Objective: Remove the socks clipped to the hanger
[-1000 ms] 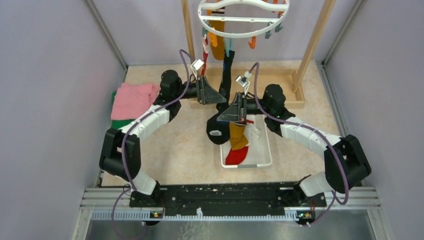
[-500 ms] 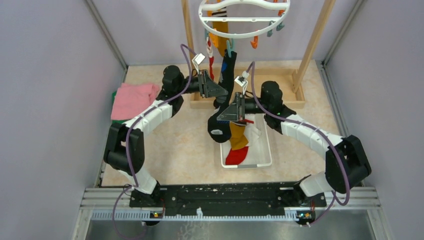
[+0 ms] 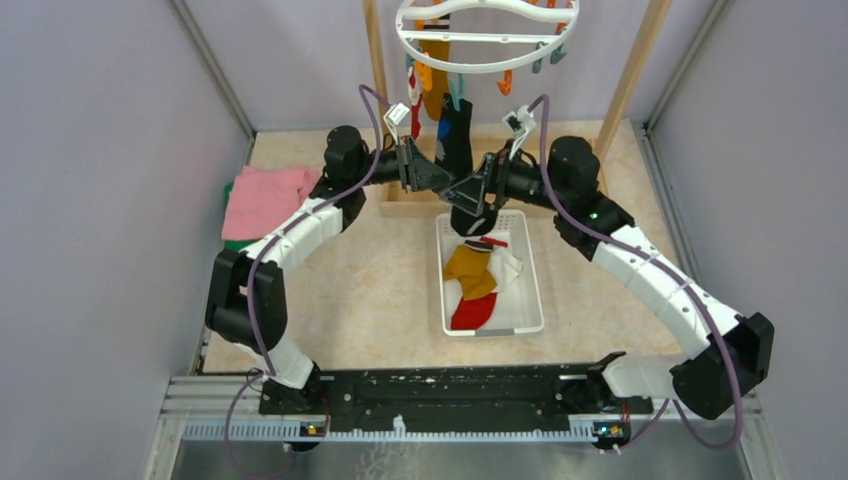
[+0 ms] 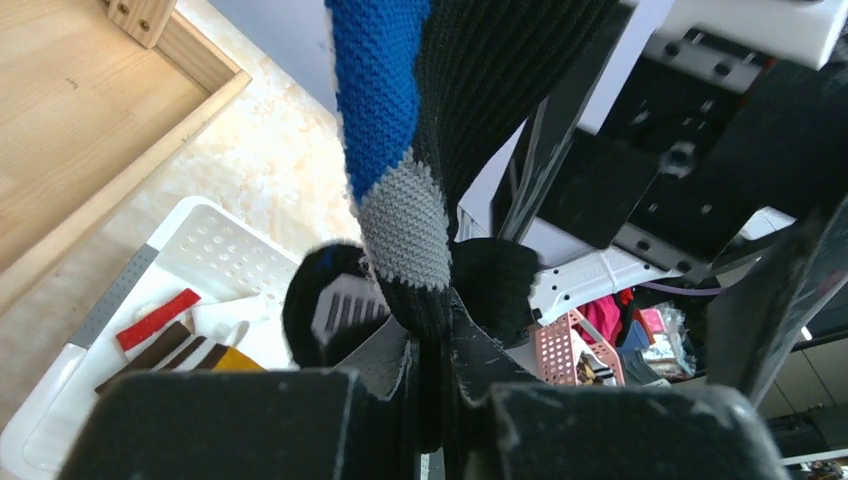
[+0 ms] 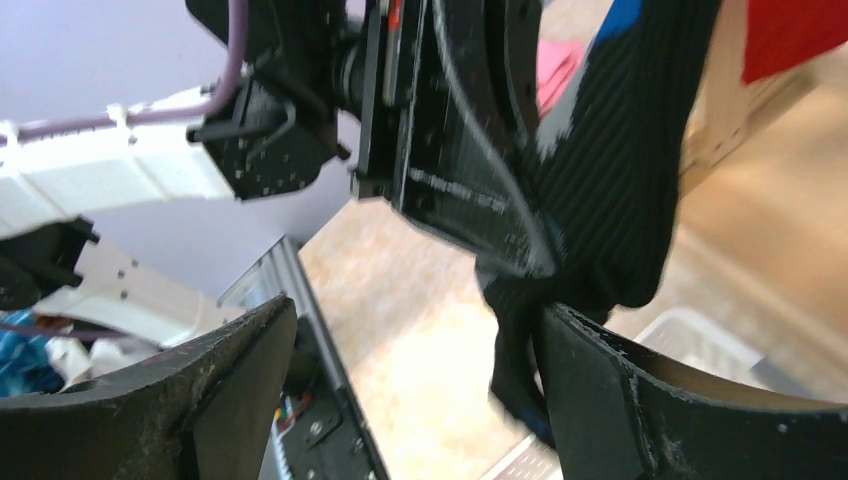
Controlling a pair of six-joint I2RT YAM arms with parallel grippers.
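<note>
The white oval hanger (image 3: 487,38) hangs at the top between the wooden posts. A black sock with blue and grey patches (image 3: 456,128) dangles from one of its teal clips. My left gripper (image 3: 445,183) is shut on this sock's lower part; in the left wrist view the black knit (image 4: 400,120) runs down into the shut jaws of the left gripper (image 4: 440,350). My right gripper (image 3: 478,196) stands open just right of the sock, whose black fabric (image 5: 610,200) brushes one finger (image 5: 600,400). A mustard sock (image 3: 432,85) and a red sock (image 3: 413,100) also hang.
A white slotted basket (image 3: 528,270) below the grippers holds mustard, red and white socks. Folded pink cloth (image 3: 265,195) lies at the left wall. The wooden frame's posts (image 3: 630,80) and base flank the hanger behind the grippers.
The left gripper has closed on the black sock. The right gripper let the sock go, opened and lifted away from the basket toward the hanger.
</note>
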